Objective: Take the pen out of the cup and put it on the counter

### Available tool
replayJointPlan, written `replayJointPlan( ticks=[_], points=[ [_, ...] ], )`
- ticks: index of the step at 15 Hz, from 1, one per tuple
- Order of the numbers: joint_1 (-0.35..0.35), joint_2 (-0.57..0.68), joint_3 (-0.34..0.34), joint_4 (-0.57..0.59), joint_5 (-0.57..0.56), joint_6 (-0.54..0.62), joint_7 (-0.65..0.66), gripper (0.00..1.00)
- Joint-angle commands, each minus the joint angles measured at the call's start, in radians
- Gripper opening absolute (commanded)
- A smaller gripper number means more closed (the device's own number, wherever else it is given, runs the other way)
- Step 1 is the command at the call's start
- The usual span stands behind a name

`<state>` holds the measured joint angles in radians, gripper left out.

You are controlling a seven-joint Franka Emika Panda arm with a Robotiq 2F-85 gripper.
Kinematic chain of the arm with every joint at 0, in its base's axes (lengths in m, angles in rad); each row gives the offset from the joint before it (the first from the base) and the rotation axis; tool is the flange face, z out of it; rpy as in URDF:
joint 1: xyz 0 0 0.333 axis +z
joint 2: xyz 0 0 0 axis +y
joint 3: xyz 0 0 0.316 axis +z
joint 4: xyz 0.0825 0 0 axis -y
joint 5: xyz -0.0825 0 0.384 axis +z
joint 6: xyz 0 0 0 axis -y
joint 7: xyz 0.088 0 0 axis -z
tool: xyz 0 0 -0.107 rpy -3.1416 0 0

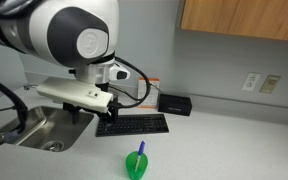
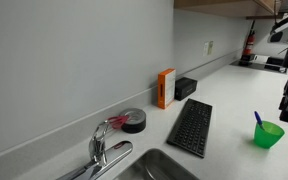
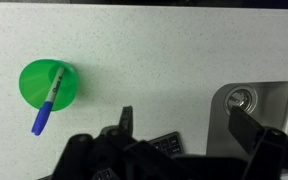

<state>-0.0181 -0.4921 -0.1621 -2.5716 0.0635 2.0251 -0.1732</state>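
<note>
The pen stands inside the green cup, leaning against the rim. In the wrist view its blue end juts out past the cup's edge, and its paler end is down in the cup. The cup sits upright on the white speckled counter, alone on a bare patch in front of the black keyboard and well apart from it.

The gripper holds nothing. Its two dark fingers are spread wide, one finger nearer the cup and the other out by the steel sink. It hovers over the counter beside the cup, not above it and not touching it. In an exterior view the arm's big white joint fills the foreground over the sink.

Along the wall behind the keyboard stand an orange box and a small black box, just beside each other. A roll of dark tape lies near the chrome faucet. Two wall outlets sit under a wooden cabinet.
</note>
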Motion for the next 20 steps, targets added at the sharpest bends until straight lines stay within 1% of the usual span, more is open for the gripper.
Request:
replayJointPlan(
  ticks=[1,10,11,13,18,20],
  points=[
    [-0.035,0.030,0.018,0.008,-0.028,0.042,0.011,1.00],
    [-0.187,0.193,-0.061,0.009,-0.156,0.178,0.026,1.00],
    [-0.167,0.166,-0.055,0.002,-0.121,0.147,0.005,1.00],
    [-0.184,0.188,-0.064,0.004,-0.131,0.161,0.005,1.00],
    [-0.185,0.192,-0.063,0.006,-0.131,0.163,0.005,1.00],
    [-0.185,0.218,-0.065,0.008,-0.121,0.203,0.021,1.00]
  ],
)
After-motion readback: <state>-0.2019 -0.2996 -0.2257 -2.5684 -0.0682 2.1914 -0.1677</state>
